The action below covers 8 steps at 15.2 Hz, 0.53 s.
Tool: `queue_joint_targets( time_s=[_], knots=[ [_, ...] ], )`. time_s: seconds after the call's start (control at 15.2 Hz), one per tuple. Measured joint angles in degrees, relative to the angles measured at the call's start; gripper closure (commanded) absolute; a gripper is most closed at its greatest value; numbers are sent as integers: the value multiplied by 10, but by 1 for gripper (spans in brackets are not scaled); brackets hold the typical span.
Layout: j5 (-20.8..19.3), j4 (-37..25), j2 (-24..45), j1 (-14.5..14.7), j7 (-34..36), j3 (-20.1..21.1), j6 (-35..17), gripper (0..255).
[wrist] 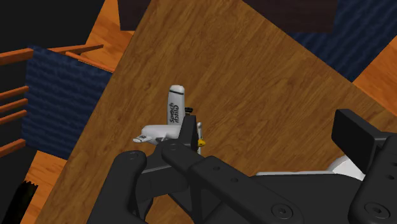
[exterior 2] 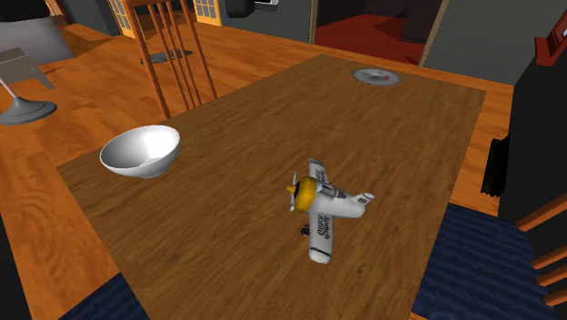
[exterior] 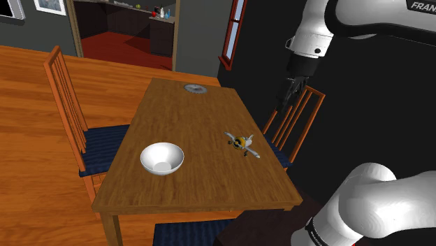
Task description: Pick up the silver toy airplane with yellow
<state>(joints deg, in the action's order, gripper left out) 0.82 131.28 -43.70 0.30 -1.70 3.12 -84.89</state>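
With the claw (exterior: pixel 286 98) spread wide and empty, off the tabletop (exterior: pixel 195 119), it should centre over the airplane (exterior: pixel 242 144), straddle its fuselage and descend squarely.

A wooden table (exterior: pixel 202 115) is seen, and three things are set on it, well apart. A white bowl (exterior: pixel 162 158) is placed near one end. A silver toy airplane (exterior: pixel 242 144) with a yellow nose is placed by a long edge. A grey disc (exterior: pixel 194 88) is laid at the other end.
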Motion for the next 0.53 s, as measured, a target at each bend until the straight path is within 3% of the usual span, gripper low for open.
queue_joint_targets(
  time_s=[0.13, 0.53],
  knots=[
    [0, 8, -1, 0, -4, -4, -7, 0],
    [-3, 82, 19, -7, -65, -60, -105, 0]
  ],
)
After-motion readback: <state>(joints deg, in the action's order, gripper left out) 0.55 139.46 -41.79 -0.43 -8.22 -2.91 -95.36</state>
